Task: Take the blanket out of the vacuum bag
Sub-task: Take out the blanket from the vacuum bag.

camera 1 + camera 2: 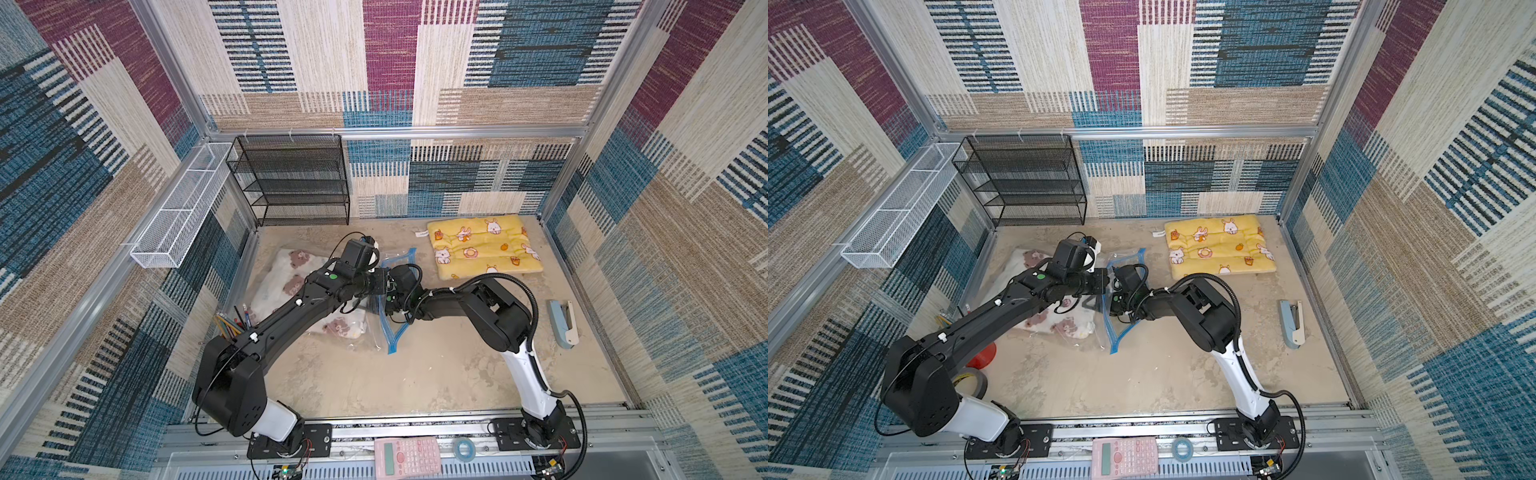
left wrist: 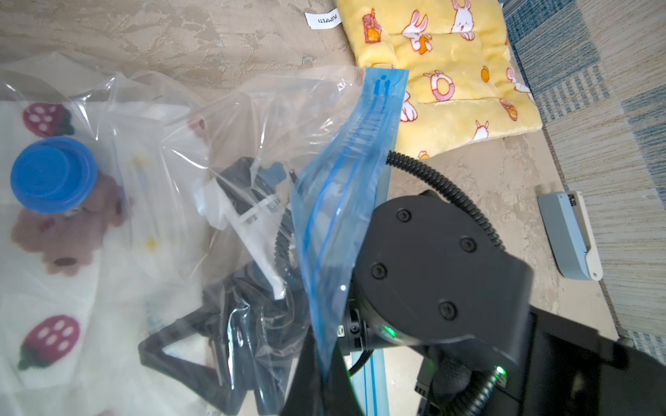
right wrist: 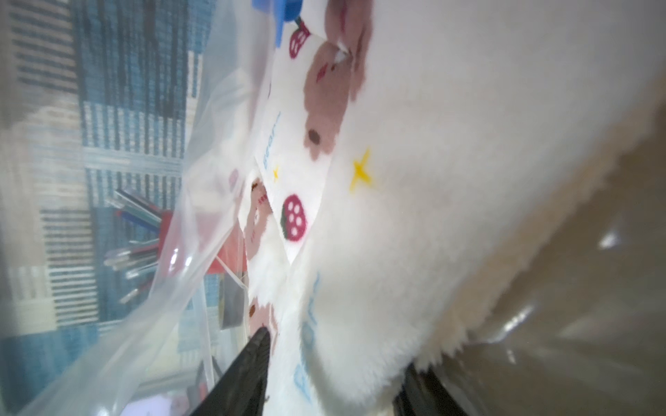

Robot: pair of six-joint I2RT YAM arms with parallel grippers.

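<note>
The left tool [image 2: 320, 389] pinches the vacuum bag [image 2: 252, 108] by its zip strip [image 2: 360, 144]. Inside, the right tool [image 3: 335, 349] closes on the blanket [image 3: 432, 180].

The vacuum bag [image 2: 252, 108] — clear, crinkly, blue zip strip [image 2: 346, 173] lifted, mouth open — lies left of centre. Inside, the folded white blanket [image 1: 274, 286], printed with bears and strawberries, sits beneath the round blue valve cap [image 2: 53, 174].

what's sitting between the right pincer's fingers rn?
The blanket: its fluffy white fold fills the gap of the right pincer, fingers closing from both sides, inside the vacuum bag. Clear in the right wrist view.
</note>
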